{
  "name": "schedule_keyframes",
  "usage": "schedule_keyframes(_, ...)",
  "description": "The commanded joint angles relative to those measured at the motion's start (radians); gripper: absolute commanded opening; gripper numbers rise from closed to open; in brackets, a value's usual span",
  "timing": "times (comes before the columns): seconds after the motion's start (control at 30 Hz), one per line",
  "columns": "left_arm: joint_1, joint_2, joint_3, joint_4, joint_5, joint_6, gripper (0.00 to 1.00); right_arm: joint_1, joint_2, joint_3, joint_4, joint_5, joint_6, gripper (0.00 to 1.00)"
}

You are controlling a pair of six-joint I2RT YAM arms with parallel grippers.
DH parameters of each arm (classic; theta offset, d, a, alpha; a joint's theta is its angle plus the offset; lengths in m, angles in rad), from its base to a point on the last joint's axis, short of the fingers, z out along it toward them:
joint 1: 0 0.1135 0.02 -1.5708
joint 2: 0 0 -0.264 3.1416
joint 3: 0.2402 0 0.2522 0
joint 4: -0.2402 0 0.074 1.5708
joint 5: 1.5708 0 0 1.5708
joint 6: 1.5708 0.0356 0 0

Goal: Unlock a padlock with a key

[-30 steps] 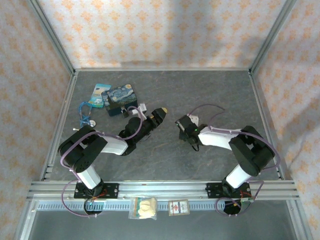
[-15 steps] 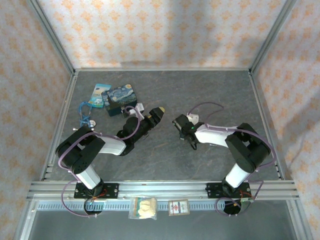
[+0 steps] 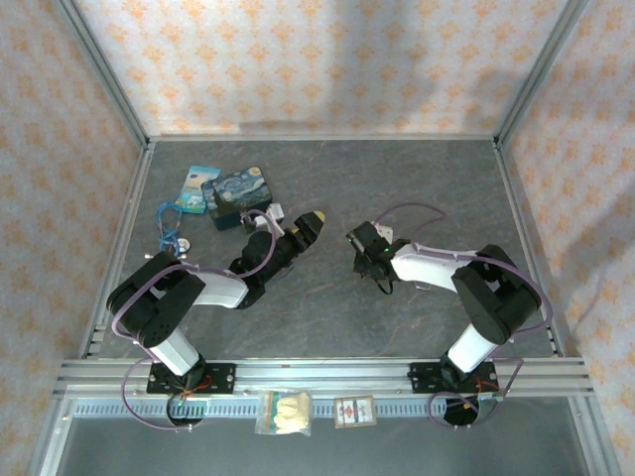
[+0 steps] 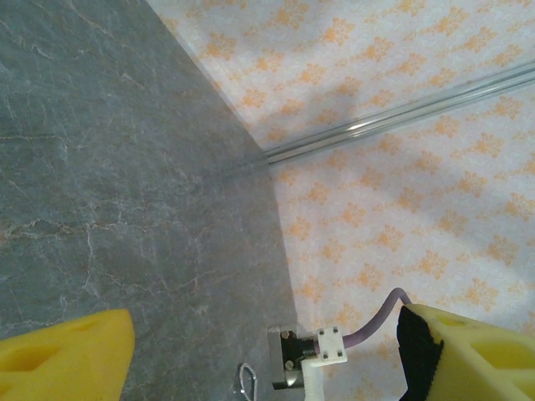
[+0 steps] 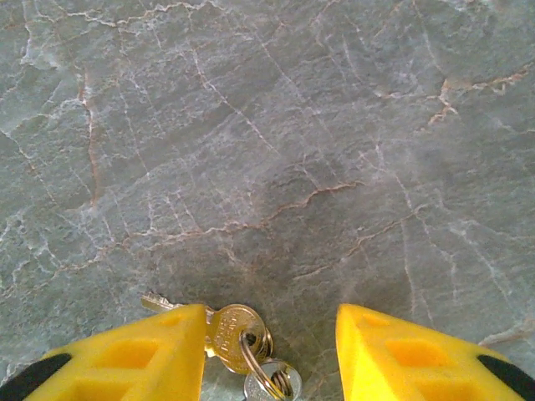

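— Two tools are spread wide; is anything gripped?
— Nothing. The right tool (image 5: pixel 269 324) is set astride the key bunch (image 5: pixel 240 336) on the counter (image 5: pixel 276 125), so closing would take it. The left tool (image 3: pixel 314 223) is empty; the padlock (image 3: pixel 243 221) is perhaps the dark speck beside the blue tin (image 3: pixel 238 192).

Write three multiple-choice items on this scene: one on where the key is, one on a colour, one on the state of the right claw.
1. Where is the key?
A. On the table, between the fingers of the right claw
B. Inside a drawer
C. Hanging from a wall hook

2. What colour are the right claw's fingers?
A. Red
B. Yellow
C. Green

3. What state is the right claw in?
A. Shut on the key
B. Shut on nothing
C. Open

Answers:
1 A: the right wrist view shows the key lying on the table in the gap between the fingers.
2 B: both fingers show yellow there.
3 C: the fingers stand wide apart and grip nothing.
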Motion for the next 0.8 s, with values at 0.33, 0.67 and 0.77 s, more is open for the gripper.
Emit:
schedule_keyframes(0.33,0.011,-0.027,0.019,-0.041,-0.013,0.038,0.81,0.03,-0.015,-0.029,-0.03,0.007,-0.069,0.48)
schedule_keyframes(0.67,0.012,-0.039,0.013,-0.05,-0.023,0.039,0.81,0.036,0.106,-0.027,-0.046,0.107,-0.062,0.33)
schedule_keyframes(0.77,0.011,-0.039,0.013,-0.047,-0.023,0.038,0.81,0.037,0.133,-0.027,-0.037,0.113,-0.06,0.19)
